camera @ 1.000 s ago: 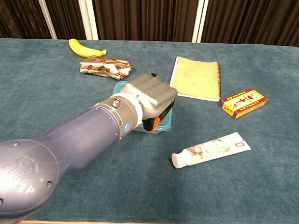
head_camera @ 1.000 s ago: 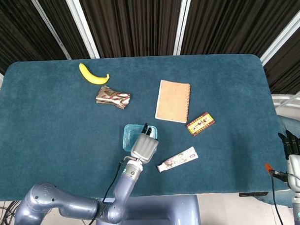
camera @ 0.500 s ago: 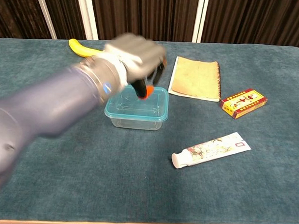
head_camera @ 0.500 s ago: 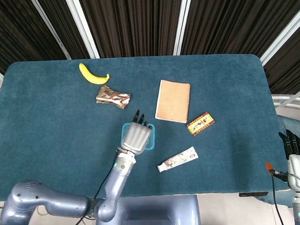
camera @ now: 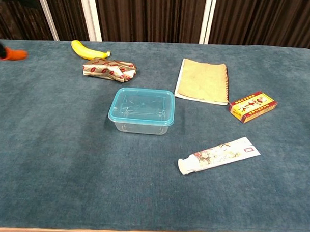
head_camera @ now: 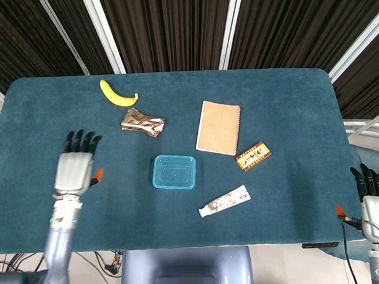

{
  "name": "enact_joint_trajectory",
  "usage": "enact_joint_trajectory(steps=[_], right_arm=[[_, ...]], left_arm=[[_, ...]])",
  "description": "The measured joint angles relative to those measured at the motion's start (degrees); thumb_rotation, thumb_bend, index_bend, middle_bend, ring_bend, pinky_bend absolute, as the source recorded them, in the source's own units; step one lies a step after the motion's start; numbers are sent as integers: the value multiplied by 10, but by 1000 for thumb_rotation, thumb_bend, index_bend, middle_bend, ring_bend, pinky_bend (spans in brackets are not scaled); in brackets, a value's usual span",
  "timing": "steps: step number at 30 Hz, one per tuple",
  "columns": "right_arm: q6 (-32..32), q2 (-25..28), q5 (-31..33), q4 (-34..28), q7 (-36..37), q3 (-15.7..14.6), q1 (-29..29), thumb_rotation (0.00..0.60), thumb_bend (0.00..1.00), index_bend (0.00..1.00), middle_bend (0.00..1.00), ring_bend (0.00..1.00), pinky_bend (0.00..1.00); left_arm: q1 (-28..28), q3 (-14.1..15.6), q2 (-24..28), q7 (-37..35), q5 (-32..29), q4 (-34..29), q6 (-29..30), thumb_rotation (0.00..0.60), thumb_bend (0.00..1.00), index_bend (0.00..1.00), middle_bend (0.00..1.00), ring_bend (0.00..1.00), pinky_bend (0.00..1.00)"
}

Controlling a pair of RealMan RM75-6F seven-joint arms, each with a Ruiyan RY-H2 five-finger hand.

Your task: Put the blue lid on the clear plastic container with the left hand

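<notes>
The blue lid (camera: 142,106) sits on the clear plastic container (camera: 141,125) near the middle of the table (head_camera: 290,176); the left hand (head_camera: 74,169) is well apart to its left, above the cloth, fingers straight and spread, holding nothing; the right hand (head_camera: 373,195) shows only partly at the table's right edge, but it is plainly open; a toothpaste tube (head_camera: 224,201) lies just right of the container.
</notes>
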Motion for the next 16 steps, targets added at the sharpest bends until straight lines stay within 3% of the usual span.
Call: enact_joint_trajectory(steps=[6,10,16], right_arm=[[3,-3,-12,5,-11,-3,2,600,273,95,6,23,0],[2,-2,-16,8,-10,-4,3,600,273,95,5,22,0],[2,-4,-16,6,-13,-5,3,600,273,95,5,22,0]], left_arm=[[110,80,56,-187,109,19,28,600,260,153,88,0,0],[187,124,74,-288,191,73,49,600,260,161,88,0,0],[227,122,83,-326,203,120,53,600,260,166,88,0,0]])
